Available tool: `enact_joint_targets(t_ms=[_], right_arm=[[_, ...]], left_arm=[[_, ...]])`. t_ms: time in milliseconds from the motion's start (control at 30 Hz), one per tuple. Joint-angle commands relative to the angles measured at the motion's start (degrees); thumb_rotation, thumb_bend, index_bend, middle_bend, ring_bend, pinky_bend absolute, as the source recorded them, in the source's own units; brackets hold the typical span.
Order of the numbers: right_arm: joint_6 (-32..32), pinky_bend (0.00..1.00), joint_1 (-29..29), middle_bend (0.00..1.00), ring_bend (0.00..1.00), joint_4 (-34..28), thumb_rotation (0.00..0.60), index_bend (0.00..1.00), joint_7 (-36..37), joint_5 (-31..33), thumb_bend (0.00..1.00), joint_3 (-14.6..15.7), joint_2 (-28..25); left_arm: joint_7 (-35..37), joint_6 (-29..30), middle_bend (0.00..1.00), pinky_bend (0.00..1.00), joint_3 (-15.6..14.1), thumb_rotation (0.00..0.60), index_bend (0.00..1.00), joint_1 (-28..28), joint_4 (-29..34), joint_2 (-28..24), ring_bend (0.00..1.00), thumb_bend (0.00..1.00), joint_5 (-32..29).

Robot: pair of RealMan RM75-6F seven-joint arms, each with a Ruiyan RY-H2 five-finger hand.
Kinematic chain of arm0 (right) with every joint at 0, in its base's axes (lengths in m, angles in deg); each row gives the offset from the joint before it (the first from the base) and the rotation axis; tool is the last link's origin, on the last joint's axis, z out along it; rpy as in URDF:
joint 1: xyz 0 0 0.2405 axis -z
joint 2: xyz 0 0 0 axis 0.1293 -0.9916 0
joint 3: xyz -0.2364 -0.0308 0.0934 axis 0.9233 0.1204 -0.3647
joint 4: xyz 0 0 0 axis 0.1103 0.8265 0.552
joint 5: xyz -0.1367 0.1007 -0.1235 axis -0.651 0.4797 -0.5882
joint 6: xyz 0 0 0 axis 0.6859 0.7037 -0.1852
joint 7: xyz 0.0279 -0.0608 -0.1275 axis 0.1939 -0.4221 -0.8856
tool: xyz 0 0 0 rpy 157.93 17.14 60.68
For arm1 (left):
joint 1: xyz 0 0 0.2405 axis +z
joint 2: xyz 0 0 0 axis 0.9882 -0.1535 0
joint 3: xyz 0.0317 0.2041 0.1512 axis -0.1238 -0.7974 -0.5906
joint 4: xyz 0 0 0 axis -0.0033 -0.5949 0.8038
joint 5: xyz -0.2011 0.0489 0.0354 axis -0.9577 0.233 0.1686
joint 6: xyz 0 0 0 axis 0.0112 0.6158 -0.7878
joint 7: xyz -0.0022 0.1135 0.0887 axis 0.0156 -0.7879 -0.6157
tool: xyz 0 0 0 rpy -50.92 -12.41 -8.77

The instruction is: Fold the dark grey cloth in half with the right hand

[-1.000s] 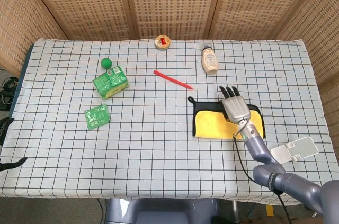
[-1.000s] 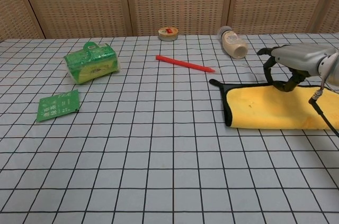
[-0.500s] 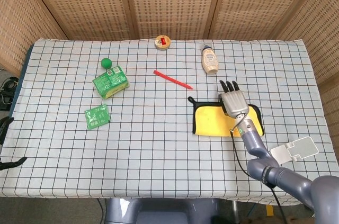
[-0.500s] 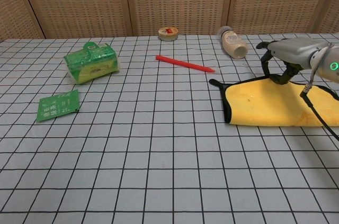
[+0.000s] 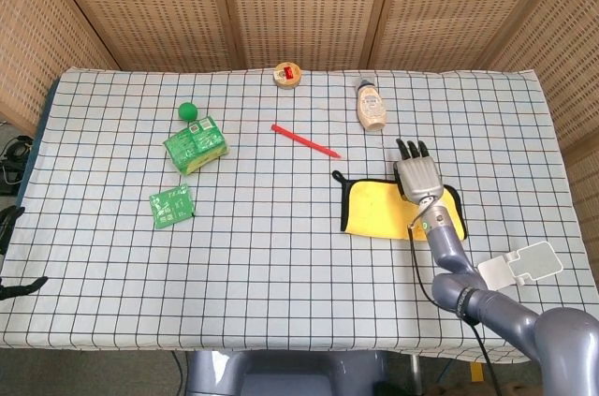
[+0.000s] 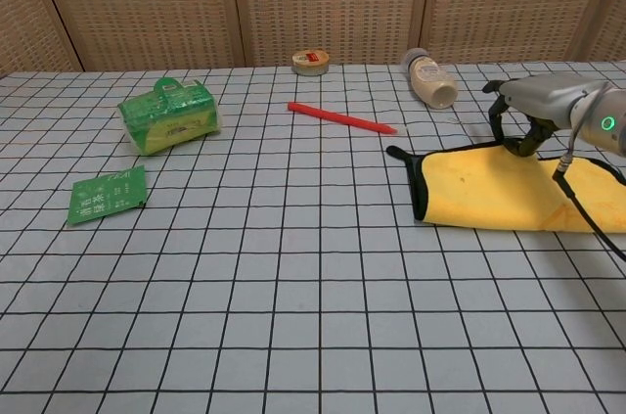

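1. Right hand (image 5: 417,176) hovers over the far edge of the dark grey cloth (image 5: 379,210), fingers (image 6: 501,120) curled down, apparently gripping nothing.
2. Cloth lies yellow side up, near the red pen (image 5: 305,140) and bottle (image 5: 371,105).

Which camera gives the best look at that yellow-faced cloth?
The head view: looking down, it shows the cloth nearly whole, dark edging included, with the right hand over its far edge. The chest view sees it foreshortened, its right end cut off.
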Motion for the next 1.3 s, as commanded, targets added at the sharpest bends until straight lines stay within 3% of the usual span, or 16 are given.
enact_joint_targets(t_ms=[33,167,267,333,400,500,733,967,1100,1300], right_arm=[[0.0,0.00,0.0,0.02,0.00,-0.1,0.600,0.63,0.2,-0.2,0.69,0.2,0.2],[0.4,0.00,-0.1,0.02,0.00,-0.2,0.600,0.63,0.1,-0.6,0.67,0.6,0.5],[0.6,0.00,-0.2,0.02,0.00,-0.1,0.600,0.62,-0.1,-0.6,0.52,0.7,0.7],[0.7,0.00,-0.2,0.01,0.00,0.0,0.600,0.54,-0.3,-0.6,0.37,0.7,0.7],[1.0,0.00,-0.2,0.00,0.00,0.1,0.600,0.39,-0.2,-0.6,0.21,0.7,0.8],[2.3,0.00,0.1,0.00,0.00,-0.4,0.600,0.23,0.6,-1.1,0.13,0.4,0.6],[5.7,0.00,1.7,0.00,0.00,-5.4,0.600,0.18,2.6,-3.3,0.13,0.2,-3.1],[9.5,0.00,5.7,0.00,0.00,-14.2,0.600,0.28,3.1,-4.3,0.14,1.2,-11.1],[10.0,0.00,7.8,0.00,0.00,-15.5,0.600,0.37,3.7,-3.0,0.20,1.8,-13.5],[6.7,0.00,9.3,0.00,0.00,-15.2,0.600,0.39,4.8,1.7,0.33,1.9,-15.0]], left_arm=[[0.0,0.1,0.00,0.00,0.0,0.600,0.00,0.0,0.0,0.0,0.00,0.00,0.1],[0.1,0.1,0.00,0.00,-0.1,0.600,0.00,0.1,0.0,-0.1,0.00,0.00,0.1],[0.2,0.1,0.00,0.00,-0.1,0.600,0.00,0.1,0.0,-0.1,0.00,0.00,0.1],[0.3,0.2,0.00,0.00,-0.1,0.600,0.00,0.1,0.0,-0.1,0.00,0.00,0.2],[0.3,0.2,0.00,0.00,-0.1,0.600,0.00,0.1,0.0,-0.1,0.00,0.00,0.1],[0.5,0.1,0.00,0.00,0.0,0.600,0.00,0.1,-0.1,-0.2,0.00,0.00,0.1],[0.7,0.0,0.00,0.00,-0.1,0.600,0.00,0.1,-0.1,-0.2,0.00,0.00,0.2],[1.0,0.5,0.00,0.00,-0.4,0.600,0.00,0.3,0.3,-0.4,0.00,0.00,1.4],[1.2,0.9,0.00,0.00,-0.6,0.600,0.00,0.5,0.4,-0.5,0.00,0.00,2.0],[1.1,1.5,0.00,0.00,-0.7,0.600,0.00,0.5,0.7,-0.6,0.00,0.00,2.7]])
